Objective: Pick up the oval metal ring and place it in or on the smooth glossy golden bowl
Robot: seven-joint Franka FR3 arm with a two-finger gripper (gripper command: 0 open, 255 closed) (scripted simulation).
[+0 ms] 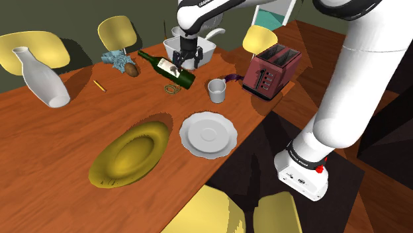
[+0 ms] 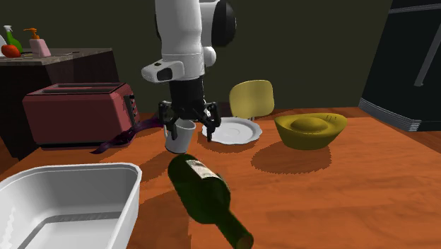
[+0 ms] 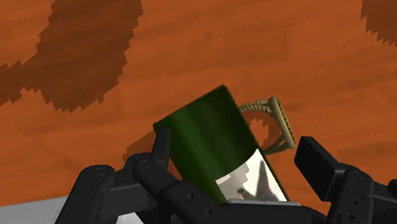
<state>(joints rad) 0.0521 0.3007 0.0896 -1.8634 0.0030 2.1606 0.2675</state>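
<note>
Bottle label: on the green bottle (image 1: 175, 73) we see a pale label (image 2: 201, 168) with dark marks, but we can read no word or number on it.
Arm lettering: we make out a short dark line of print on the white arm (image 1: 210, 3) by the shoulder view's top edge, too small for us to read.
Base lettering: we find a similar tiny line on the arm's base (image 1: 299, 159), also illegible.

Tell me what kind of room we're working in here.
Most likely a home dining room or eat-in kitchen. A long wooden table carries a red toaster, a white plate and a green wine bottle. Yellow chairs stand around it, and a counter holds a pump bottle.
</note>
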